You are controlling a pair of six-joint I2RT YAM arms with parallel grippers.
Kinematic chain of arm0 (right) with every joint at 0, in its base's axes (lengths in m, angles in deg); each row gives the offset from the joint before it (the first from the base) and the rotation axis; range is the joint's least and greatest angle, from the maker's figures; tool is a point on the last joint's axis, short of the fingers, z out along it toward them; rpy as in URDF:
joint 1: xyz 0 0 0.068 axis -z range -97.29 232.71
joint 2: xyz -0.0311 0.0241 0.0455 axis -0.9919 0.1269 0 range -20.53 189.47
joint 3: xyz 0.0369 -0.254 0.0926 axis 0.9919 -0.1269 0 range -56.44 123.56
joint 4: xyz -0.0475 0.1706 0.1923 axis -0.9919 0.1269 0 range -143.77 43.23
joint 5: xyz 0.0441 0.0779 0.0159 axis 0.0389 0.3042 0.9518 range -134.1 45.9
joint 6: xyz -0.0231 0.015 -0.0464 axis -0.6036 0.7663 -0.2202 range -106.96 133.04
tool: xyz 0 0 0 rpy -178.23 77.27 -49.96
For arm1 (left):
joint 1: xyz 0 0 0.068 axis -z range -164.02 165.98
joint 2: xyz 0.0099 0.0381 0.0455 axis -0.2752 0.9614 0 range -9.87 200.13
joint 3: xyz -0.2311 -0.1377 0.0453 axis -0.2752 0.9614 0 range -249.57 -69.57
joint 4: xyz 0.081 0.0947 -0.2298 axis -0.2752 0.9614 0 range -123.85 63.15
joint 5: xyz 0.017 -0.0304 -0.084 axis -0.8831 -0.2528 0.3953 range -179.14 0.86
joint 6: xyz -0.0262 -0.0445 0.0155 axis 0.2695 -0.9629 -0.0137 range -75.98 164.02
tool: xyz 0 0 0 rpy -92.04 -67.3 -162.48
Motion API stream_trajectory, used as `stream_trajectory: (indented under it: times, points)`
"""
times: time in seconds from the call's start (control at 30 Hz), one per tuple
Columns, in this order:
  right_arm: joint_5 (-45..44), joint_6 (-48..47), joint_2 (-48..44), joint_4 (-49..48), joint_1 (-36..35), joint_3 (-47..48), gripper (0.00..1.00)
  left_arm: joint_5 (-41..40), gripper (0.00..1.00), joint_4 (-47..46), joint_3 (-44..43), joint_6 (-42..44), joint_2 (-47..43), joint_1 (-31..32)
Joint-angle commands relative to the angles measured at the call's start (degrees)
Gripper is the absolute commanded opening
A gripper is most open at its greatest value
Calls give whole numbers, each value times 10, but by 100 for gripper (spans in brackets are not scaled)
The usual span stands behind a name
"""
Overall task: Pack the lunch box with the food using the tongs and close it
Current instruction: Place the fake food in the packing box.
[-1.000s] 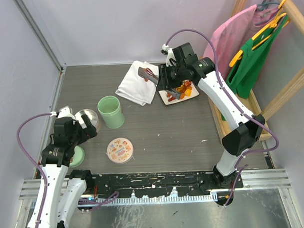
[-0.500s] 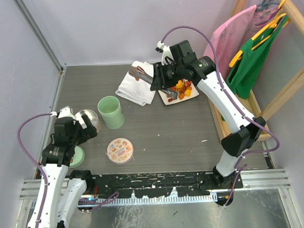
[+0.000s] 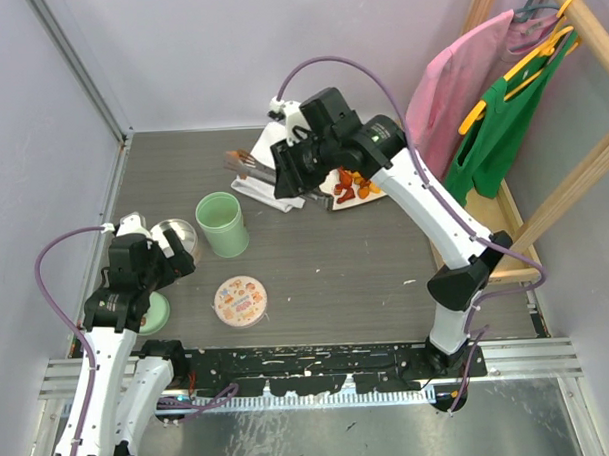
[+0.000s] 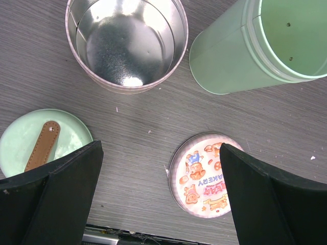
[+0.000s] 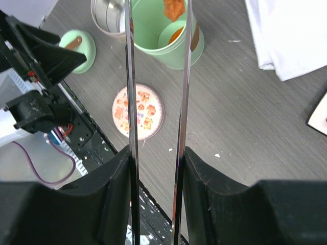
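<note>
At the tips of the tongs (image 5: 129,76), an orange piece (image 5: 173,7) of food sits pinched between the two thin metal arms. My right gripper (image 5: 156,153) is closed partway around those arms, squeezing them. My wrist camera lines the piece up with the mint-green cup (image 5: 190,48), which stands left of the tabletop's centre and already has one orange piece inside. From overhead, though, the tips seem to hang above the left edge of the white cloth (image 3: 251,185), short of the cup.

The food heap (image 3: 355,186) lies on a white plate (image 3: 336,201) toward the far edge, right of centre. An empty steel tin (image 4: 179,46) stands just beside the cup. A mint-green lid (image 4: 20,143) and a cartoon-printed lid (image 4: 204,176) lie near the near-left corner. My left gripper (image 4: 159,148) hovers there with its jaws wide apart, holding nothing.

Letting go too soon would probably drop the piece on cloth or tabletop. A slack squeeze could let it slip, and low tips might knock the tall cup over.
</note>
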State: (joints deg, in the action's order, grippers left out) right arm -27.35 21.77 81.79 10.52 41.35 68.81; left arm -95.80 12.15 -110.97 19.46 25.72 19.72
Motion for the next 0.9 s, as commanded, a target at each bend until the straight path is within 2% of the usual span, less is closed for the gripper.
stream_trajectory:
  times: [0.0,0.3,0.87]
  points:
    - [-21,-27,10,11,-29,31,35,1,98,-23,-6,2,-4,2]
    - [-46,-47,73,49,-81,79,36,-1,98,-22,-6,3,-8,2]
    - [-44,-39,123,43,-92,100,37,-3,98,-21,-6,2,-9,2]
